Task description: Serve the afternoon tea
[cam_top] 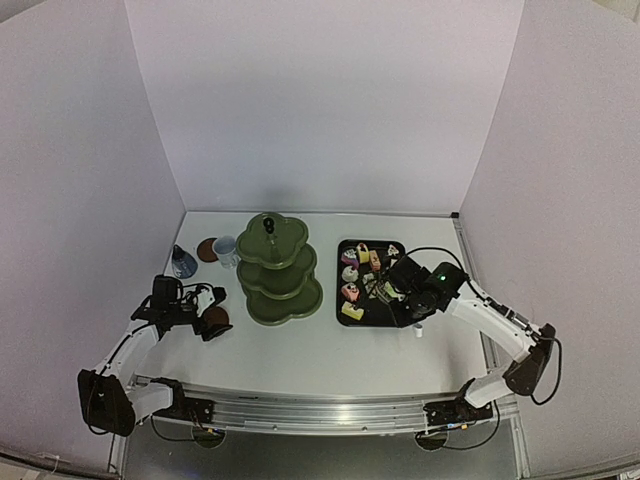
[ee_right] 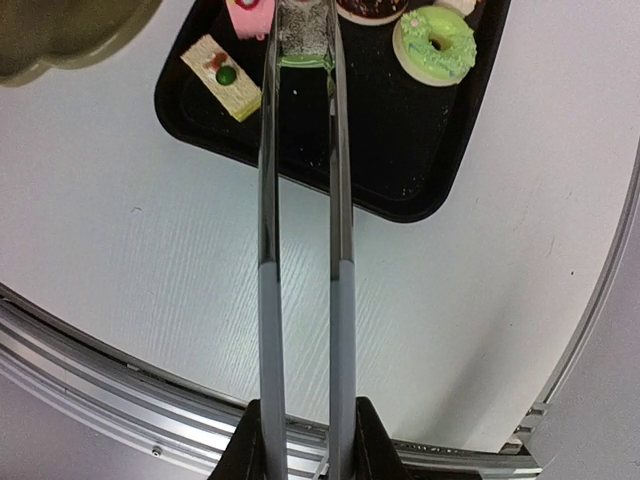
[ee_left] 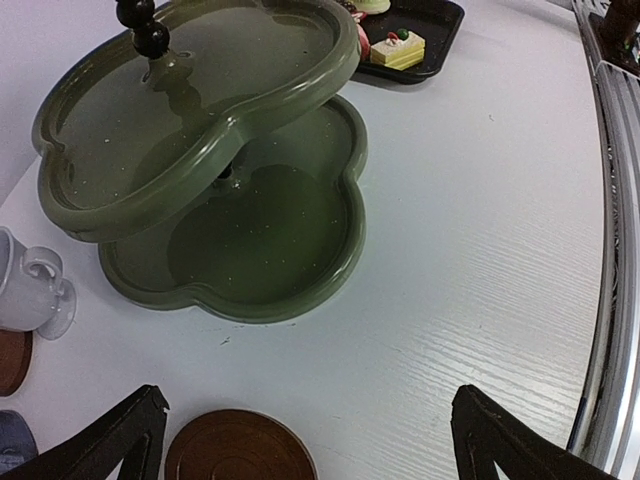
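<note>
Right gripper (ee_right: 303,442) squeezes tongs (ee_right: 268,200) around cake (ee_right: 305,35) in tray (ee_right: 410,150).

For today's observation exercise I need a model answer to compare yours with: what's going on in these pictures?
The right pincer is shut on thin metal tongs, whose tips pinch a small grey-topped cake with a green layer, over the black tray among the other cakes. The left pincer hangs open above the table, near a brown coaster, facing the green tiered stand. The tiers in view are bare, and a white mug stands beside the stand.
</note>
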You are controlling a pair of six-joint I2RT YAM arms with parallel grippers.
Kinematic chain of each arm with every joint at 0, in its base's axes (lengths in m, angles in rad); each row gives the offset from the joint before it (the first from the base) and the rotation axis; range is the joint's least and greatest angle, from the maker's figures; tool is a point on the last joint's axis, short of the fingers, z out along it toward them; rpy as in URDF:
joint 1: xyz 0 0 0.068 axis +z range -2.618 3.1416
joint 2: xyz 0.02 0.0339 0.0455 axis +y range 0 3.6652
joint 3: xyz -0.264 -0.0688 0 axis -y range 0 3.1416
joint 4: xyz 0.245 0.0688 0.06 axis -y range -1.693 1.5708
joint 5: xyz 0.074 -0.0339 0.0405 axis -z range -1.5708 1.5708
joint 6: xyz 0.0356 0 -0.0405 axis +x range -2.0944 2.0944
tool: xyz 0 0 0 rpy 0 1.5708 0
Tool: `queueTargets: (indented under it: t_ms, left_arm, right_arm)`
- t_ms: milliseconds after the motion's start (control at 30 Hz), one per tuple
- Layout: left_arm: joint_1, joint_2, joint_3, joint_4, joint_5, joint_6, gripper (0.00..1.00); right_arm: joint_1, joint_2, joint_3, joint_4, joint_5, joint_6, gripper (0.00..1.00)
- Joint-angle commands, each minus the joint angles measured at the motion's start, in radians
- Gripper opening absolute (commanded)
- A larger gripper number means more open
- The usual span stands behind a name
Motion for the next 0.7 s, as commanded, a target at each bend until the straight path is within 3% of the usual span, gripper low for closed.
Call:
queueTargets:
  t_ms: [0, 267, 667]
  left_arm:
    - [-0.005, -0.003, -0.012, 0.083, 0.015, -0.053, 1.0]
    - [-0.005, -0.021, -0.023, 0.079, 0.013, -0.054, 1.0]
    - [-0.005, -0.029, -0.036, 0.081, 0.014, -0.037, 1.0]
  right_arm:
    - [0.012, 0.043, 0.1, 0.037, -0.029, -0.041, 0.0]
    - [0.075, 0.212, 0.181, 0.148, -0.155, -0.114, 0.0]
    - [0.093, 0.431, 0.345, 0.216, -0.179, -0.176, 0.0]
